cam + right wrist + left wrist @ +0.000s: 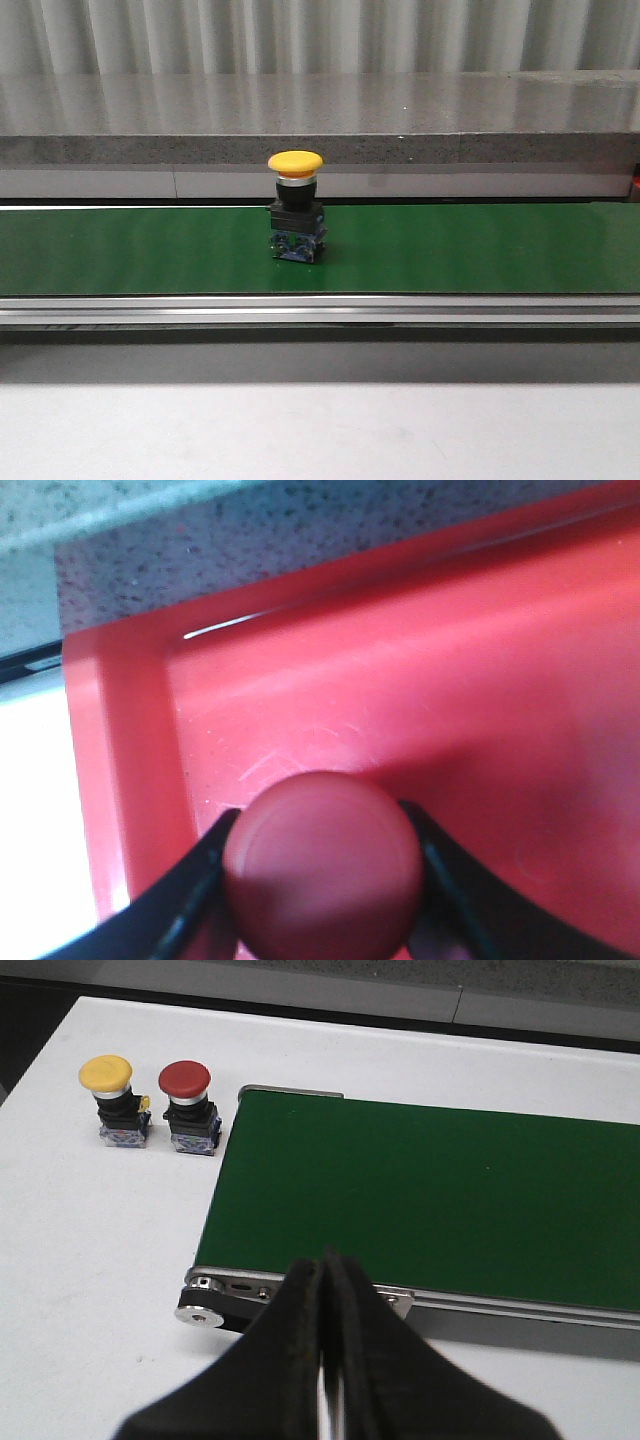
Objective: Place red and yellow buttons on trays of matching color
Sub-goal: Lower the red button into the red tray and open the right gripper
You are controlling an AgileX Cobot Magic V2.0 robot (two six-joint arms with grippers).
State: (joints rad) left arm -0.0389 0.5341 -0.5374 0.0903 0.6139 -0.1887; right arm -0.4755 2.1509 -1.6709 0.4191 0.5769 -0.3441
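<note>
The white table (90, 1260) carries everything here, and across it runs the green conveyor belt (480, 250), framed by a metal rail along its near edge in the front view. Out on the belt, a little left of its middle, a yellow button (296, 218) stands upright on its black and blue base, its yellow cap on top — nothing touching it. Over at the right wrist view, a red tray (420, 680) fills the frame, its raised rim and one inner corner showing against the speckled grey ledge beyond. Directly above the tray floor, near that corner, the right claw (320, 880) is closed around a red button (322, 865), the dark fingers (195, 890) pressed against both sides of its round red cap; whether the button's base already rests on the tray cannot be told from here. Now the left wrist view: the left claw (325, 1360) hangs above the table just off the belt's end, its two black fingers pressed together with nothing between them. Beyond that end of the belt, near the table's far corner, two more buttons stand upright side by side on the bare table — a second yellow button (112, 1100) on the outside and a second red button (190, 1107) just beside the belt's corner, close together but apart.
</note>
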